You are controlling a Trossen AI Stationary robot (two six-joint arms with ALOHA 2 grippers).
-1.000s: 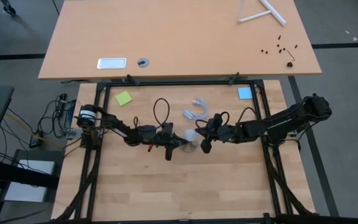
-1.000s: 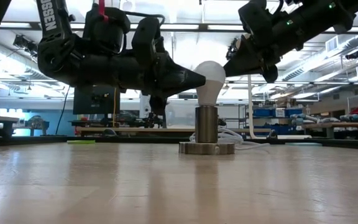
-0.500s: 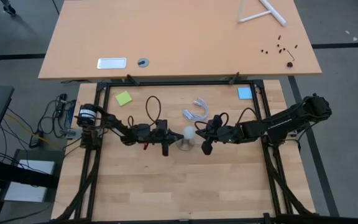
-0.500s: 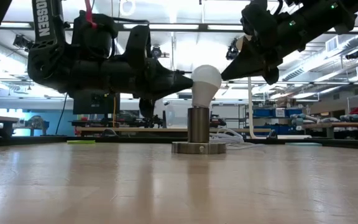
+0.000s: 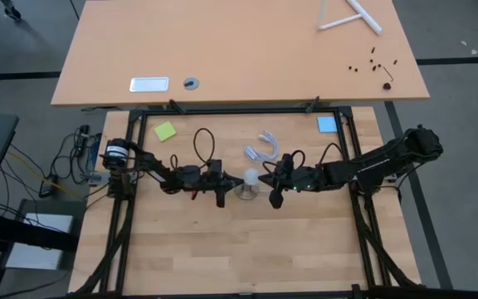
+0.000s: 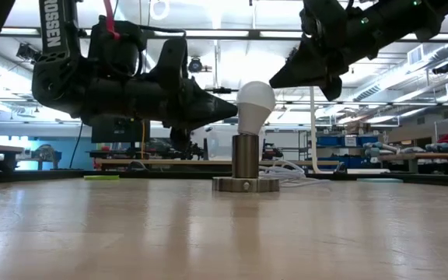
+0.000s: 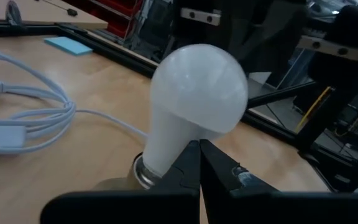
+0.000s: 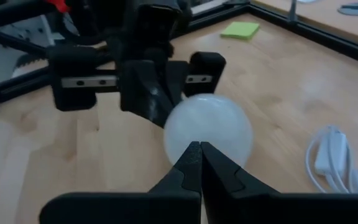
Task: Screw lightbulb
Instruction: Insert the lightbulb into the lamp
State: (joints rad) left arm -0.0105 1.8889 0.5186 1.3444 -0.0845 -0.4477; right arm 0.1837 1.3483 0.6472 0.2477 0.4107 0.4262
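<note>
The white lightbulb (image 6: 255, 97) stands with its screw end in the metal socket (image 6: 246, 155), whose round base (image 6: 246, 184) rests on the wooden table; it leans a little toward the table's right. My left gripper (image 6: 236, 111) is shut and comes in level from the left, its tip at the bulb's lower side. My right gripper (image 6: 271, 82) is shut and slants down from the right, its tip at the bulb's upper right. In the high view the bulb (image 5: 251, 177) sits between the two tips. My left gripper touches the bulb's narrowing lower part (image 7: 178, 138) with its shut fingertips, level, from the table's left. The bulb stays in the socket. My right gripper meets the bulb's dome (image 8: 211, 138) on its upper right with shut fingertips, slanting down from the table's right; nothing is pinched.
A white cord with a switch (image 5: 264, 148) lies coiled just beyond the socket. A green note (image 5: 165, 130) and a blue note (image 5: 327, 124) lie near the far corners. Black frame rails (image 5: 239, 110) border the table; the near half is bare wood.
The socket with the bulb has slid a little toward the table's left, staying upright. My left gripper has drawn back toward the left edge, staying shut at the bulb's side. My right gripper's tip has stayed about where it was.
</note>
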